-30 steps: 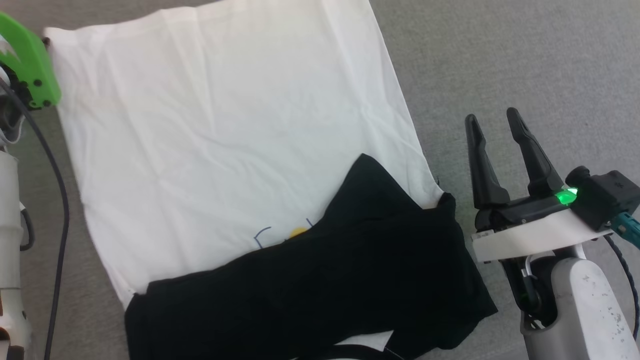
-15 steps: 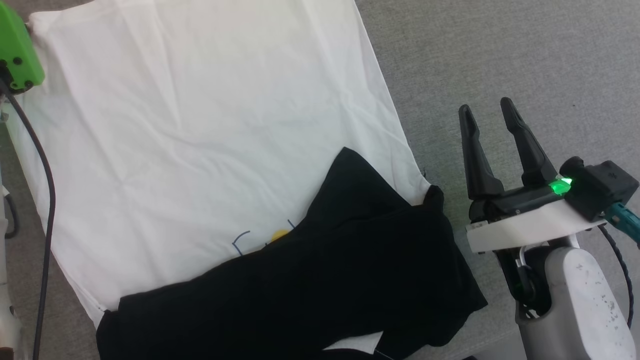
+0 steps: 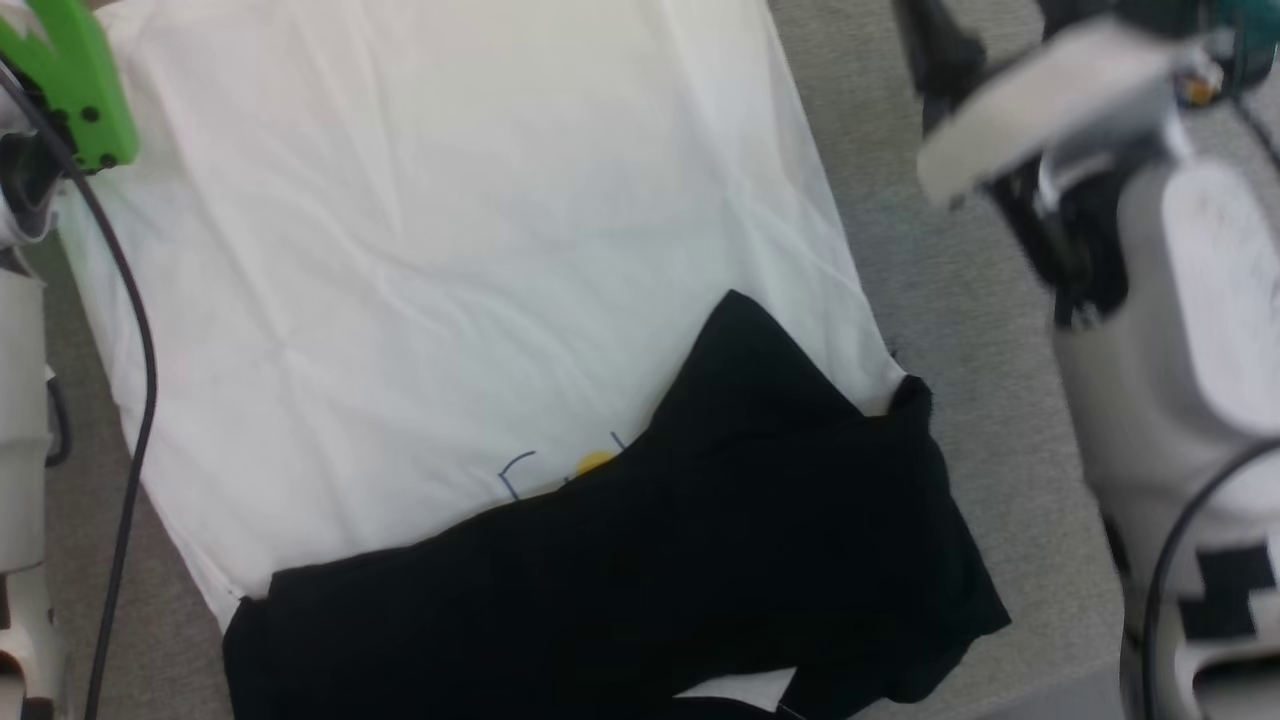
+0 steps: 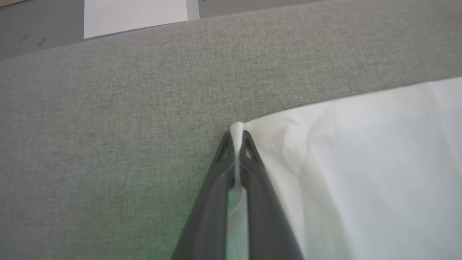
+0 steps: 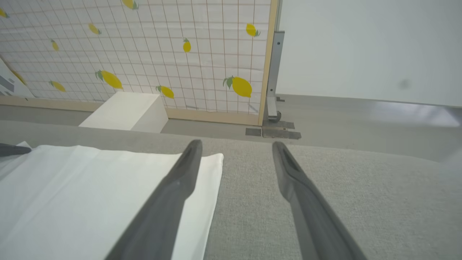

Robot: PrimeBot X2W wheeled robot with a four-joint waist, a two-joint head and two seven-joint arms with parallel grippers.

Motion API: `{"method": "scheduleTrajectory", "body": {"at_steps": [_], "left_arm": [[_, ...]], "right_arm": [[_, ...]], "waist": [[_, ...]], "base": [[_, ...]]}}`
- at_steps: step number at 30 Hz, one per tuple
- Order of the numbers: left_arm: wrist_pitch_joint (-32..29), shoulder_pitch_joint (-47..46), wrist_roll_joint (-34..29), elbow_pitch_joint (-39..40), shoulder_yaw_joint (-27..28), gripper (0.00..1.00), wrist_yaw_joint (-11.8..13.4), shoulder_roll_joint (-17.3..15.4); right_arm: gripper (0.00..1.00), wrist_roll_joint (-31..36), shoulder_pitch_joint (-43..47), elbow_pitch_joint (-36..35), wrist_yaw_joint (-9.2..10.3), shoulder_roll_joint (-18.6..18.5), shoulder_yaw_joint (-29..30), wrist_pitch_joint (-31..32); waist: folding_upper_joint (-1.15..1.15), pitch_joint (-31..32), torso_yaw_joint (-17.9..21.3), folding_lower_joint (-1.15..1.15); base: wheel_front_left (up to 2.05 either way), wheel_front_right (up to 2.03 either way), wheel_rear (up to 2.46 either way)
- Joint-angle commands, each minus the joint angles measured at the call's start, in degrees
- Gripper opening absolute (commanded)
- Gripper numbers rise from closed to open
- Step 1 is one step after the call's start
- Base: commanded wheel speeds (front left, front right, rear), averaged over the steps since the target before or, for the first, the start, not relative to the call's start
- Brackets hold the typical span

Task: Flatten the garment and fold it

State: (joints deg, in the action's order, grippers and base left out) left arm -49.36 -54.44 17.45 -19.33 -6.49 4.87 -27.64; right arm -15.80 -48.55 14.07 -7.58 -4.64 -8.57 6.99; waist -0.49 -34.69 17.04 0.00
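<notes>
1. One light, limp long-sleeved shirt point(image 3: 450, 250) is the whole job. I judge it soft, with no stiffness of its own, so it will sag and crease wherever it hangs unsupported. I expect it to drag on the grey cloth-covered surface point(image 3: 960, 330) rather than slide freely.
2. Two kinds of hold look best to me: the hem corners and the shoulder seams, where doubled fabric gives the fingers something to bite. A pinch in mid-panel would probably only bunch it up.
3. My left gripper point(image 4: 237, 138) is pressed together on one white corner of the shirt, toward the surface's far edge. A ridge of fabric shows between its tips.
4. My right gripper point(image 5: 236, 145) is spread and holds nothing. It hangs above the surface near the shirt's other far corner.
5. The shirt lies spread across the surface from the far side toward the near edge. Its white body is mostly flat, with shallow wrinkles.
6. A black sleeve point(image 3: 700, 540) is folded slantwise across the body at the near side, in loose, uneven layers. It half covers a small blue-and-yellow print point(image 3: 590, 462). A sliver of white shows below the sleeve near the surface's near edge.
</notes>
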Motion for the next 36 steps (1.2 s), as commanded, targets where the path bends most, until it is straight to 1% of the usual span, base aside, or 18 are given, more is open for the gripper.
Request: {"method": "scheduleTrajectory", "body": {"at_steps": [1,7,13,17,22,23,24,25,26,30,33,36], "left_arm": [[-0.03,-0.2,0.07,-0.49,-0.69,0.0,-0.54,0.7],[2.18,-3.36,0.28,-0.98,-3.1,0.0,-2.11,3.34],[4.68,-5.98,0.42,-2.03,-4.66,0.0,-3.4,4.98],[5.86,-6.88,0.47,-2.63,-5.18,0.0,-3.8,5.38],[7.11,-7.35,0.53,-3.45,-5.46,0.0,-4.09,5.16],[7.23,-7.35,0.56,-3.59,-5.48,0.0,-4.09,5.12],[7.37,-7.34,0.62,-3.76,-5.5,0.0,-4.09,5.09],[7.46,-7.33,0.69,-3.88,-5.5,0.0,-4.09,5.06],[7.6,-7.3,0.73,-4.0,-5.52,0.0,-4.08,5.0],[8.54,-7.17,0.94,-4.22,-5.61,0.0,-4.11,4.98],[10.57,-7.5,0.74,-3.99,-5.66,0.0,-4.26,4.82],[14.62,-8.65,-0.14,-3.62,-5.63,0.0,-4.14,4.52]], "right_arm": [[1.0,-0.52,-2.93,2.62,0.09,0.04,0.19,1.23],[1.0,-1.03,-16.41,18.78,0.09,0.35,1.12,9.03],[1.0,1.94,-24.9,30.21,0.09,0.63,2.66,15.92],[1.0,4.08,-28.03,35.0,0.09,0.84,2.21,21.05],[1.0,7.0,-30.45,39.25,0.09,0.89,-0.12,30.03],[0.49,7.63,-30.7,39.79,0.09,0.66,-0.56,31.88],[0.29,8.35,-30.96,40.2,0.09,0.32,-1.11,33.94],[0.04,8.84,-31.12,40.23,0.09,0.11,-1.49,35.18],[0.0,9.44,-31.22,39.99,0.09,-0.18,-1.85,36.28],[0.0,10.14,-30.9,38.41,0.09,-0.92,-1.43,38.13],[0.0,10.79,-30.55,36.39,0.09,-1.28,-0.46,37.09],[0.0,11.87,-30.56,33.43,0.09,-1.89,1.22,33.5]], "waist": [[0.48,-1.24,-1.74,0.0],[0.48,-3.53,-5.56,0.0],[0.48,-5.5,-8.13,0.0],[0.48,-6.19,-8.96,0.0],[0.48,-6.58,-9.37,0.0],[0.48,-6.57,-9.39,0.0],[0.48,-6.52,-9.42,0.0],[0.48,-6.49,-9.42,0.0],[0.48,-6.43,-9.43,0.0],[0.48,-6.17,-9.48,0.0],[0.48,-6.03,-9.3,0.0],[0.48,-5.91,-9.05,0.0]], "base": [[0.0,0.0,0.0],[0.0,0.0,0.0],[0.0,0.0,0.0],[0.0,0.0,0.0],[0.0,0.0,0.0],[0.0,0.0,0.0],[0.0,0.0,0.0],[0.0,0.0,0.0],[0.0,0.0,0.0],[0.0,0.0,0.0],[0.0,0.0,0.0],[0.0,0.0,0.0]]}}
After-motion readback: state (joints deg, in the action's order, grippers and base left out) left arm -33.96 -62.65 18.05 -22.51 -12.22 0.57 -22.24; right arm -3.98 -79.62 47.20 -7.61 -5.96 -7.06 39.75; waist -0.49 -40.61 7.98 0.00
